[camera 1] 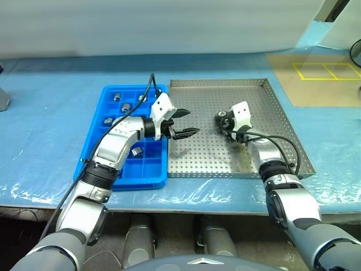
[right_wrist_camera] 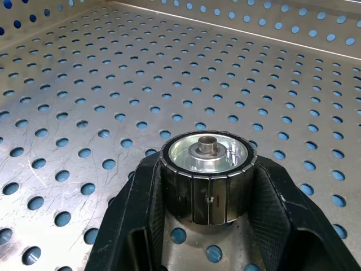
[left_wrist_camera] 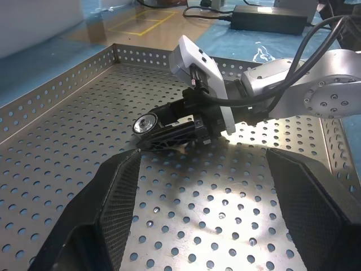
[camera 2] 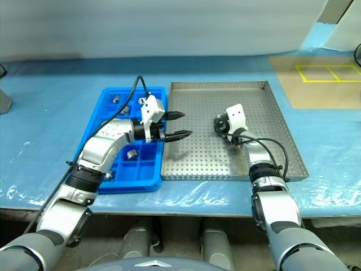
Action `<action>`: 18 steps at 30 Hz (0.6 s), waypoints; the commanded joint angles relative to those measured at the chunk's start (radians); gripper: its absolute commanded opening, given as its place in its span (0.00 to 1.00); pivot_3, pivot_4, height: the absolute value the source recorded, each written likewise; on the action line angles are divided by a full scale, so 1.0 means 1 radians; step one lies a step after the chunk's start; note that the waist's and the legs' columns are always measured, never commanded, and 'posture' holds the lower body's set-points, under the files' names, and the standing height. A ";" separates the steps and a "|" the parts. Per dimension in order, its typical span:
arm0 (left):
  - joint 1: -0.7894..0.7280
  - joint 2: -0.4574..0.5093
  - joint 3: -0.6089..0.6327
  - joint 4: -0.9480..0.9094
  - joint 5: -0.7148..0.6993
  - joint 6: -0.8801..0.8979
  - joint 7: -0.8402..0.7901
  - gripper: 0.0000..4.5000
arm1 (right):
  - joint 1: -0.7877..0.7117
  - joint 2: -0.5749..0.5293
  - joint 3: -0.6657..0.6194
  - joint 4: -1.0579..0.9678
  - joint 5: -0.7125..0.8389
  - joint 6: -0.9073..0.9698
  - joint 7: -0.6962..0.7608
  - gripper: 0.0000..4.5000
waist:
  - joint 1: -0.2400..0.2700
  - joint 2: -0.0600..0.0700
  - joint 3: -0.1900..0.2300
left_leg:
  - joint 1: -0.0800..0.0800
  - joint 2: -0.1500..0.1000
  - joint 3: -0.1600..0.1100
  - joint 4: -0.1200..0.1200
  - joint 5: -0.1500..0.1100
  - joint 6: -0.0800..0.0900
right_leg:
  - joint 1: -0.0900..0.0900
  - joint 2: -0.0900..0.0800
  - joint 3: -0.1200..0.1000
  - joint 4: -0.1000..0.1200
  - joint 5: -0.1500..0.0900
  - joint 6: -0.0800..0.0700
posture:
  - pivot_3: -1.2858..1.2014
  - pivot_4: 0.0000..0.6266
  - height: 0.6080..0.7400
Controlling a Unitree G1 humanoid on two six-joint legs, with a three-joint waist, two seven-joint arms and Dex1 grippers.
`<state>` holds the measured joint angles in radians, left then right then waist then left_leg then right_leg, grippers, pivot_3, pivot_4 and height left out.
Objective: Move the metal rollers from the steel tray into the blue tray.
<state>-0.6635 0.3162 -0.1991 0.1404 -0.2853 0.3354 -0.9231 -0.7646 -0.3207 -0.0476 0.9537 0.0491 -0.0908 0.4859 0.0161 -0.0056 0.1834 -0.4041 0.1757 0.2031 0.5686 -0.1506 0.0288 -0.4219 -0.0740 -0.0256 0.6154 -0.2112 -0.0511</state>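
metal roller (right_wrist_camera: pixel 204 169) clamped between right fingers (right_wrist_camera: pixel 135 220), over steel tray (right_wrist_camera: pixel 84 101)

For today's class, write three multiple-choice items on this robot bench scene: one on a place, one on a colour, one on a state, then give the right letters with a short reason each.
1. Where does the right tool sit?
A. Over the steel tray
B. Over the blue tray
C. Off the table

2. What colour is the tray with square compartments?
A. Grey
B. Blue
C. Yellow

3. What state is the right tool in?
A. Open and empty
B. Shut on nothing
C. Shut on a roller

Answers:
1. A: the head views show it above the perforated floor.
2. B: the compartment tray beside the steel tray is bright blue.
3. C: the right wrist view shows its black fingers pressed against both sides of the roller.
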 commanded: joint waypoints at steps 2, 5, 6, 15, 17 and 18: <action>-0.024 0.017 0.036 -0.024 0.011 -0.023 0.022 0.84 | 0.014 0.008 0.003 -0.041 0.012 0.014 0.043 0.37 | -0.001 0.000 0.000 | 0.000 0.000 0.000 0.000 0.000 0.000 | 0.000 0.000 0.000 0.000 0.000 0.000 | 0.46 0.24 1.00; -0.019 0.031 0.047 -0.022 0.012 -0.024 0.030 0.84 | 0.018 0.016 0.008 -0.064 0.006 0.034 0.046 0.37 | -0.002 0.000 0.000 | 0.000 0.000 0.000 0.000 0.000 0.000 | 0.000 0.000 0.000 0.000 0.000 0.000 | 0.46 0.24 1.00; -0.008 0.044 0.064 -0.032 0.002 -0.013 0.031 0.84 | 0.015 0.017 0.019 -0.086 -0.005 0.041 0.048 0.37 | -0.002 0.000 0.000 | 0.000 0.001 0.000 0.000 0.000 0.000 | 0.000 0.000 0.000 0.000 0.000 0.000 | 0.47 0.24 1.00; 0.153 0.205 0.158 -0.226 -0.068 0.084 -0.005 0.84 | 0.041 0.010 0.130 -0.580 0.095 0.285 0.341 0.37 | 0.007 0.001 0.001 | -0.002 0.001 0.001 -0.005 0.000 -0.001 | -0.003 0.001 -0.001 -0.003 0.000 0.000 | 0.49 0.24 1.00; 0.191 0.239 0.192 -0.281 -0.093 0.110 0.000 0.84 | 0.045 0.017 0.164 -0.660 0.116 0.334 0.392 0.37 | 0.018 0.001 0.001 | -0.002 0.002 0.001 -0.006 0.000 -0.001 | -0.003 0.001 -0.001 -0.004 0.000 0.000 | 0.51 0.24 1.00; 0.204 0.251 0.203 -0.299 -0.100 0.119 0.003 0.84 | 0.046 0.021 0.173 -0.689 0.128 0.356 0.409 0.37 | 0.023 0.001 0.001 | -0.001 0.002 0.001 -0.006 0.000 -0.001 | -0.003 0.001 -0.001 -0.005 0.000 0.000 | 0.51 0.24 1.00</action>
<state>-0.4660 0.5466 -0.0419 -0.0890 -0.3548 0.4414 -0.9217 -0.7150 -0.3058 0.1063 0.3442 0.1384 0.2321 0.8545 0.0388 -0.0042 0.1844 -0.4054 0.1781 0.2046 0.5620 -0.1503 0.0279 -0.4247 -0.0732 -0.0266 0.6103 -0.2114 -0.0513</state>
